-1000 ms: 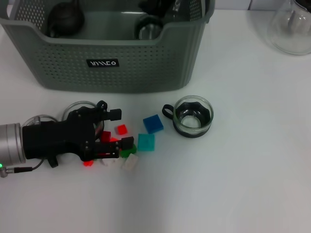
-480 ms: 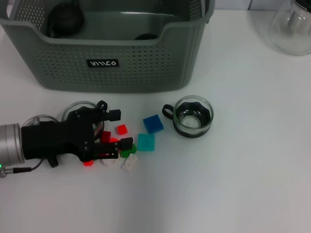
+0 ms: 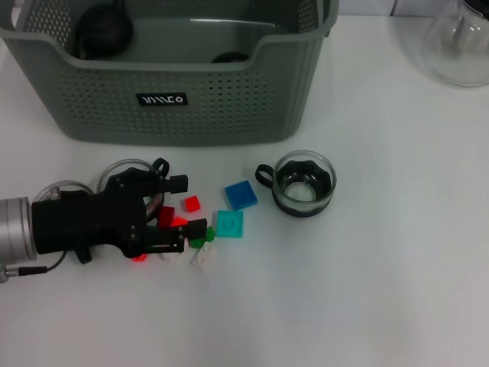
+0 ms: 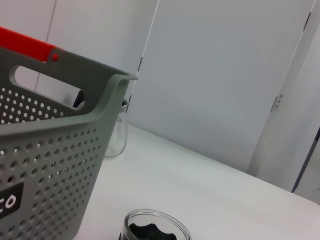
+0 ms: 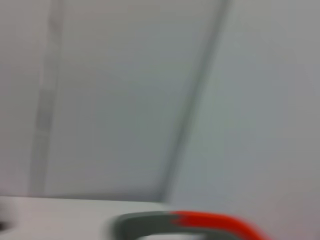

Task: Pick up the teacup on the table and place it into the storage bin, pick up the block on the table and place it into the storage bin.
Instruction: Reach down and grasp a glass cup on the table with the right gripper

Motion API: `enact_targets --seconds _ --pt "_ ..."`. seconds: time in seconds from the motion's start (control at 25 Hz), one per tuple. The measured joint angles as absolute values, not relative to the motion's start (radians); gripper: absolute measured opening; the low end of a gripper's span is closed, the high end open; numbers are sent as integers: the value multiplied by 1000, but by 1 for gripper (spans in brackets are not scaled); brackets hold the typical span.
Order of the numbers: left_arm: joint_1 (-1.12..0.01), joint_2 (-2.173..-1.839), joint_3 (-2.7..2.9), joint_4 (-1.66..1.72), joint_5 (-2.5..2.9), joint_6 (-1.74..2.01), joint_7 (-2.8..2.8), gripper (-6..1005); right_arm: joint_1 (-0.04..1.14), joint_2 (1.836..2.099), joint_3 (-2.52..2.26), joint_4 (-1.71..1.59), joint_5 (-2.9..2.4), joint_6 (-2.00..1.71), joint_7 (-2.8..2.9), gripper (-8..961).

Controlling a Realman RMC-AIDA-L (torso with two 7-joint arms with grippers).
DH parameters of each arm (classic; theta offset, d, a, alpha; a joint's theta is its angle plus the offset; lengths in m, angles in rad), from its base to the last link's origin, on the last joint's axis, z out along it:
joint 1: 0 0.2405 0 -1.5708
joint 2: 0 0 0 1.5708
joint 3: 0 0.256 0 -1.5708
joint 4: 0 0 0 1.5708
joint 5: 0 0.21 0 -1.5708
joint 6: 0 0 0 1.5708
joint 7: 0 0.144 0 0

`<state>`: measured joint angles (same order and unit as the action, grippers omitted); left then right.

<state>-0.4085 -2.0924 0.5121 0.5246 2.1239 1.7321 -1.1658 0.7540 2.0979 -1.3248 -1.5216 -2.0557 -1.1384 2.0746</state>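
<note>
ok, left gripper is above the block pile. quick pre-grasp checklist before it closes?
1. Left gripper open: ok, fingers apart in the head view.
2. A block between the fingers: no, a red block lies on the table below the gripper, with a green block and white block close by.
3. Single-block grasp: cannot tell, neighbours lie very close.
4. Storage bin reachable and open on top: ok, directly behind the pile.
5. Teacup clear of the closing path: ok, upright, apart to the right beyond the blue block and teal block.
6. Right gripper out of the way: ok, not in the head view.
</note>
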Motion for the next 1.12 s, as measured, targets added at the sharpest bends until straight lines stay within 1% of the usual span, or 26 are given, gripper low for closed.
enact_targets --seconds 0.04,0.08,0.12,0.4,0.56,0.72,0.84,1.12 --pt "-408 -2092 512 525 2124 1732 -1166 834 754 2098 -1325 -1522 -2056 -1138 2075 915" --pt "-408 -2092 513 525 2124 1732 -1166 833 673 2098 -1294 -1602 -1961 -1341 2074 914" --pt "-408 -2092 512 525 2124 1732 -1166 833 673 2098 -1294 -1602 -1961 -1341 2074 913" --pt "-407 -2088 508 525 2148 1722 -1166 831 545 2097 -1230 -1615 -1854 -1722 2023 909" --pt "-404 -2087 507 528 2149 1721 -1166 831 510 2097 -1217 -1599 -1891 -1840 2020 906" --pt "-404 -2086 506 530 2149 1721 -1166 830 518 2097 -1192 -1559 -1998 -1880 2027 904" --pt "-403 -2086 505 531 2149 1721 -1166 829 549 2097 -1189 -1507 -2101 -1880 2033 902" --pt "-403 -2086 505 527 2149 1720 -1164 827 682 2099 -1207 -1282 -2269 -1828 2026 900"
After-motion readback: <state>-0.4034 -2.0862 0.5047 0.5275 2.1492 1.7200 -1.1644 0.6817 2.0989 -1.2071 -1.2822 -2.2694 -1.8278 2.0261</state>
